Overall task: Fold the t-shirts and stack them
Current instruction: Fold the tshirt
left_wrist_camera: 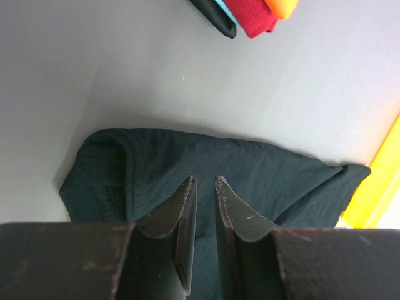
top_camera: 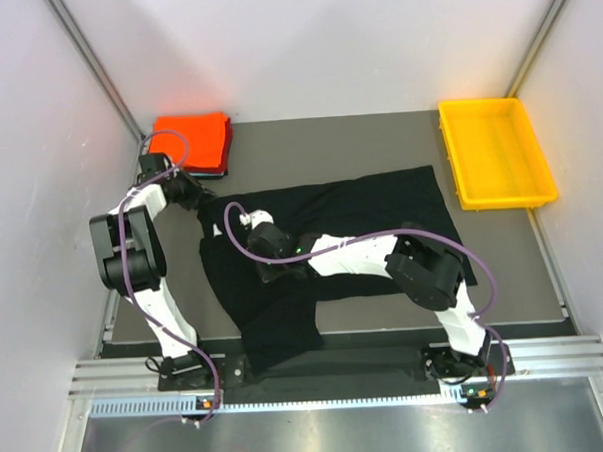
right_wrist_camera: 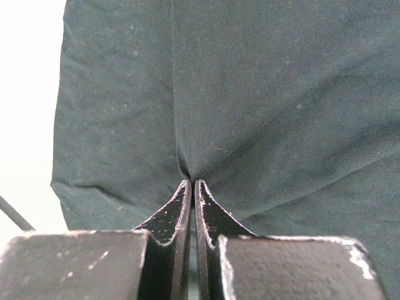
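Black t-shirt [top_camera: 380, 198] is spread, rumpled, mid-tabletop [top_camera: 358, 133]. A crease is pinched in the closed jaws of the right gripper [right_wrist_camera: 192, 182]. On the left gripper [left_wrist_camera: 205, 181] the jaws are narrowly parted at the shirt's edge, and a hold cannot be told. So thin a pinch could be lost under a pull, skewing the fold.

Plain black on the t-shirt [top_camera: 351, 209] spread mid-table. Bright orange-red on the top folded shirt [top_camera: 190, 139] at far left, red, teal and black on the layers [left_wrist_camera: 247, 15] under it. Solid yellow on the tray [top_camera: 495, 152] at far right, matte grey on the table [top_camera: 318, 145], purple on the cables [top_camera: 362, 236].
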Controlling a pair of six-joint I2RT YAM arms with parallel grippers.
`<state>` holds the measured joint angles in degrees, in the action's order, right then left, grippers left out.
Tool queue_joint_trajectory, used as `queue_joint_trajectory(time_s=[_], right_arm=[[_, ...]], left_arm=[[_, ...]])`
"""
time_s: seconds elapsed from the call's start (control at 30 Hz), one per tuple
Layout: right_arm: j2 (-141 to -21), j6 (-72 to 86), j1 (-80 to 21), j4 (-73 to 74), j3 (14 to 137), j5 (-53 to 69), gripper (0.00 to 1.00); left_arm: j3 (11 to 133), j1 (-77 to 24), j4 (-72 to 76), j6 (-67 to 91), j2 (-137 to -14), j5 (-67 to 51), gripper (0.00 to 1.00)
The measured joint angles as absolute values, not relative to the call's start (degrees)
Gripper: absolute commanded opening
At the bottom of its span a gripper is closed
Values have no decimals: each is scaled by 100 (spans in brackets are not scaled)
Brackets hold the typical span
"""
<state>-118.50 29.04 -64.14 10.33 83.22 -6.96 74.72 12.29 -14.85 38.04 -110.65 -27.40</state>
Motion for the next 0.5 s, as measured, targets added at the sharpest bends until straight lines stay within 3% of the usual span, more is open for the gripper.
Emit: queue_joint_trajectory(time_s=[0.17,0.3,0.5], right_arm=[[-11848,2912,-6414,1028,8324,-692,1],[-11848,2956,-6412,1072,8324,-681,23],[-11587,3020,-6340,1190,8197,-639,29]], left_arm=[[7467,1135,-1455,3798,-11222,-2460,21],[7467,1100,-1476,3769,-11478,-2102,19],[7780,1087,-1601,3726,-11677,-1802,18]])
